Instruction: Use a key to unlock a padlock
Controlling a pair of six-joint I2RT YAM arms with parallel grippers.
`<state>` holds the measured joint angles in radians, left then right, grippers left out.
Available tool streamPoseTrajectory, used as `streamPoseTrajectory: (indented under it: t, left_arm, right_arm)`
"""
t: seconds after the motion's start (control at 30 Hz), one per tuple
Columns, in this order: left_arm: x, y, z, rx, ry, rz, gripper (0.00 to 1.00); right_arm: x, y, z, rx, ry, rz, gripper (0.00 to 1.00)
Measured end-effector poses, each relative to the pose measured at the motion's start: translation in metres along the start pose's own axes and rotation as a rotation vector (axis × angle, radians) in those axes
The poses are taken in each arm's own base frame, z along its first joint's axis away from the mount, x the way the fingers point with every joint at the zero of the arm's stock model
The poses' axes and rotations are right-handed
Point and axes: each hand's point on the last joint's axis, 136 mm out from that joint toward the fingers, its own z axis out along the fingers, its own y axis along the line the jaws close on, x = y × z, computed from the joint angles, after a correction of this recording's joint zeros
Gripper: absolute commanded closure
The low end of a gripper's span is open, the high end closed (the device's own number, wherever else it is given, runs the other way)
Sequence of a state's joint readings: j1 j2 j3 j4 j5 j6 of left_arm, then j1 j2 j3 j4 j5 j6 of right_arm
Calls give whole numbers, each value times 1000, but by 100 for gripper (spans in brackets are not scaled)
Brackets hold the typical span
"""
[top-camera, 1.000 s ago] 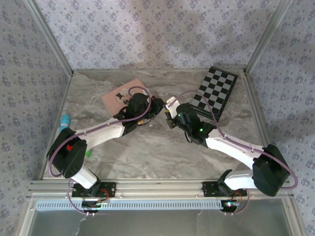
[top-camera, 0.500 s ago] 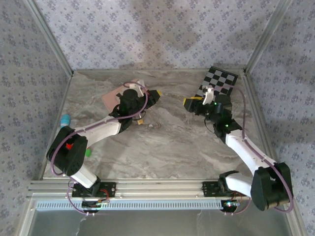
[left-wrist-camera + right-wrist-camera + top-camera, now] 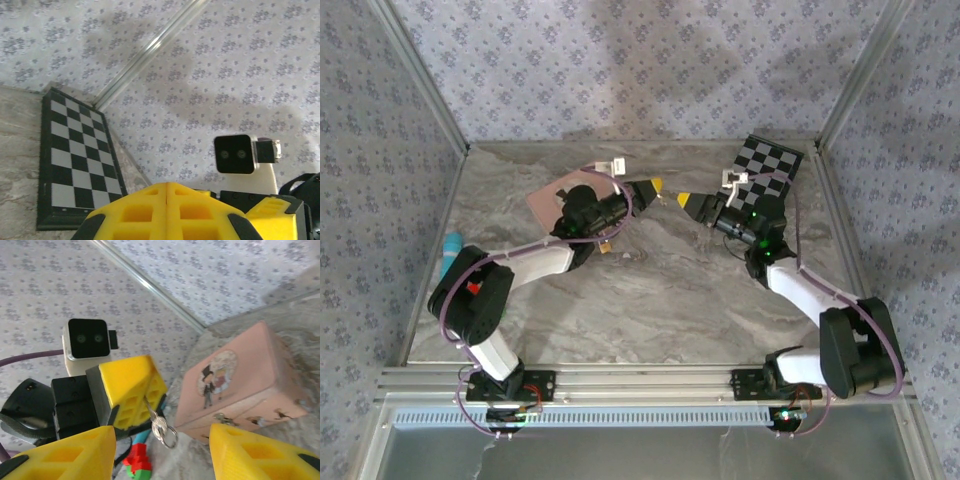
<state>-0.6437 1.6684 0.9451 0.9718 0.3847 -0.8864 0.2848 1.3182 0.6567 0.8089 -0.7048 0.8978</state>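
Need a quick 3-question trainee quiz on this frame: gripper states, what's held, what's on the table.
1. True or false: the right gripper is clamped shut.
2. The left gripper pinches: A) a key B) a pen C) nothing.
3. Name the patterned board lying at the far right of the table.

Key: 1 false, its jaws stand open. 2 A. 3 the chessboard.

left gripper [image 3: 653, 185] pinched closed; raised | right gripper [image 3: 683, 198] jaws apart; facing it
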Motion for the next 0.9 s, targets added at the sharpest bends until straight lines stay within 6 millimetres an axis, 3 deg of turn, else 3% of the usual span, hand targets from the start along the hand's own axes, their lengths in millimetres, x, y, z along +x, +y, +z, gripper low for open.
streamPoseTrajectory:
  t: [0.27, 0.67, 0.9]
  left_arm:
    - [15, -21, 5, 56, 27, 35, 100]
    - [6, -31, 3, 65, -3, 52, 100]
    - [2, -31, 2, 54, -23, 60, 100]
  right_arm:
    - [4, 3, 14, -89, -6, 47, 59]
    - [16, 9, 14, -155, -10, 109, 60]
    - [18, 13, 15, -171, -9, 118, 73]
